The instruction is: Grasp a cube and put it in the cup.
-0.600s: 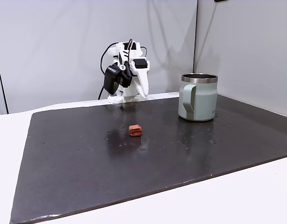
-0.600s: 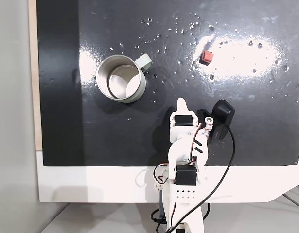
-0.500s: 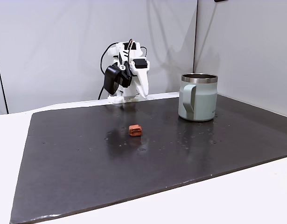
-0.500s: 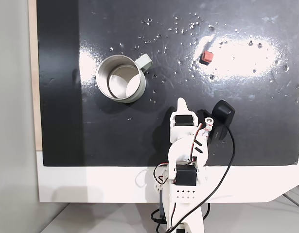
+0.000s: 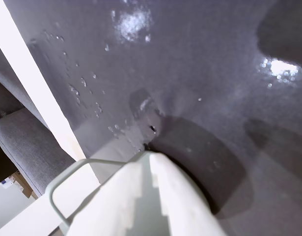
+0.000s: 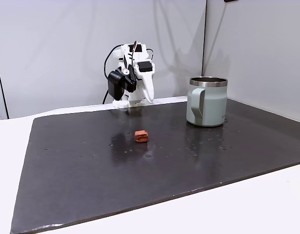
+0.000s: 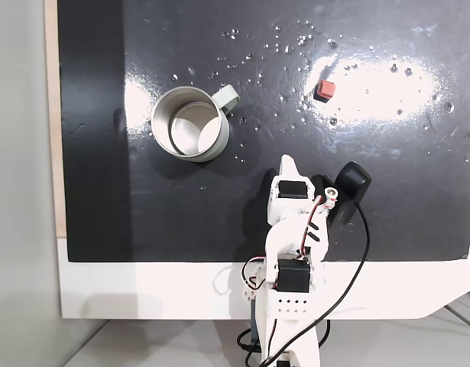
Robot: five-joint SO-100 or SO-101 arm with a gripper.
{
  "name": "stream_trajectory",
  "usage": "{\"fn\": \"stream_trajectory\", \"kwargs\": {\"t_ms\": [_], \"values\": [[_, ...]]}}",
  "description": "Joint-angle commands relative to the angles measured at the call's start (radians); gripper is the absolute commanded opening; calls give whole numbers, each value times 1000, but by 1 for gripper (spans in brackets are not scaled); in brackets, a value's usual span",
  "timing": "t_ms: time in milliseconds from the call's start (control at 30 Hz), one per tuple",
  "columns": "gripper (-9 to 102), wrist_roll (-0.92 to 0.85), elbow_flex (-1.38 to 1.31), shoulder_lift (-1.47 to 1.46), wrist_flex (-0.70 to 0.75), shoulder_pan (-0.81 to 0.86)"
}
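Gripper (image 7: 288, 162) folded back near the arm base, white fingers pressed together, nothing between them; the tip (image 5: 150, 155) hangs just above the dark mat (image 5: 200, 73). Cube (image 7: 323, 90) lies on the mat ahead of the tip and to its right in the top-down fixed view, well apart. Cup (image 7: 190, 124) stands upright ahead and to the left, handle turned toward the cube's side. Side fixed view: cube (image 6: 141, 136) nearer the camera than the gripper (image 6: 150, 99), cup (image 6: 207, 101) to the right.

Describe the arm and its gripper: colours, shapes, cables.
The arm is built of white printed plastic segments with black servo blocks set into them. A black rounded camera housing sits at its wrist. Black cables loop alongside, with thin red wire near the joints. The gripper has white fingers tapering to a point; in the wrist view one finger looks smooth, the other stepped.
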Motion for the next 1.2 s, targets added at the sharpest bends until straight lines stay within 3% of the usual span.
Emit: {"fn": "stream_trajectory", "kwargs": {"t_ms": [0,367,833,1167], "values": [[0,-5,-14,11,-15,8],[0,-61,-253,-86,78,9],[0,3,-870,-765,153,40],[0,114,-1247,-1193,345,60]]}}
